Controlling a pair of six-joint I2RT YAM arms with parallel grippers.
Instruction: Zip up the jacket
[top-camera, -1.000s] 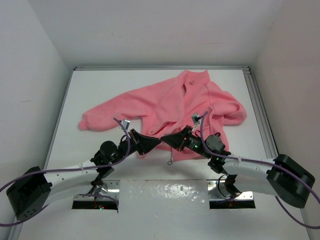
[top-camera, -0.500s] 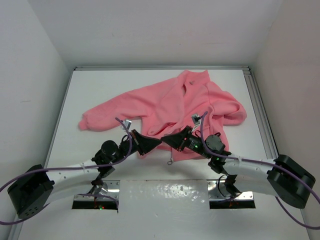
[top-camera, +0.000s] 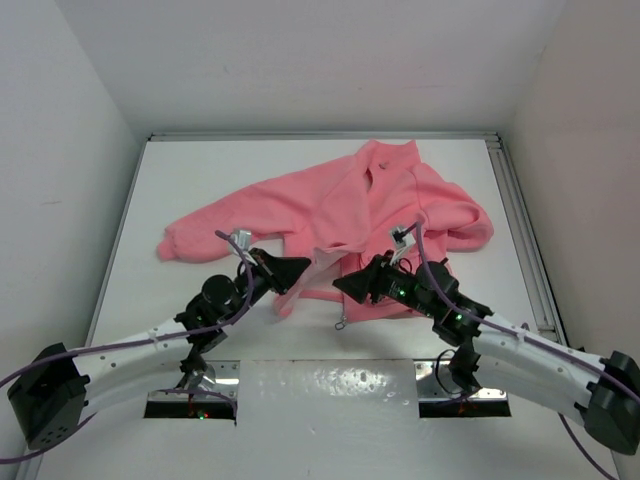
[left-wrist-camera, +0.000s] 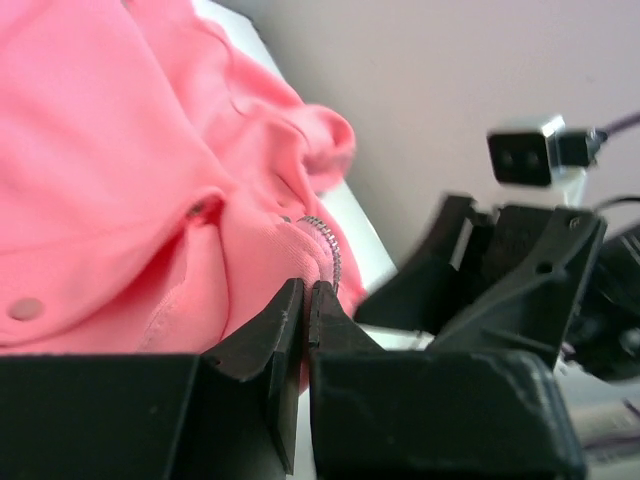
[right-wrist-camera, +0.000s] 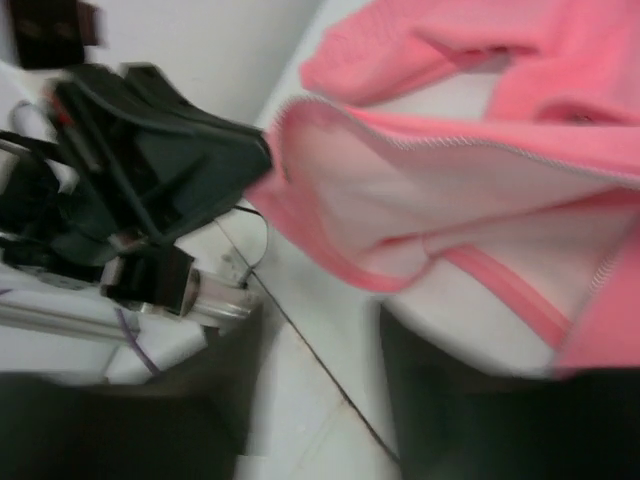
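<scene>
The salmon-pink fleece jacket (top-camera: 370, 205) lies on the white table, collar at the far side and one sleeve stretched left. My left gripper (top-camera: 298, 270) is shut on the jacket's front edge near the hem and holds that flap lifted, so the paler lining shows. In the left wrist view the jaws (left-wrist-camera: 306, 292) are closed against the fabric just below the zipper teeth (left-wrist-camera: 326, 238). My right gripper (top-camera: 347, 287) is just right of it, over the hem. Its blurred fingers (right-wrist-camera: 455, 400) stand apart with bare table between them, holding nothing. The zipper pull hangs just below the hem.
White walls close in the table on three sides. A metal rail (top-camera: 520, 230) runs along its right edge. A shiny plate (top-camera: 330, 385) lies between the arm bases at the near edge. The jacket's right sleeve (top-camera: 465, 225) is bunched near the rail.
My left gripper has moved toward the far side, pulling the flap open so the lining shows. My right arm has changed posture and its gripper has drawn slightly back from the left one.
</scene>
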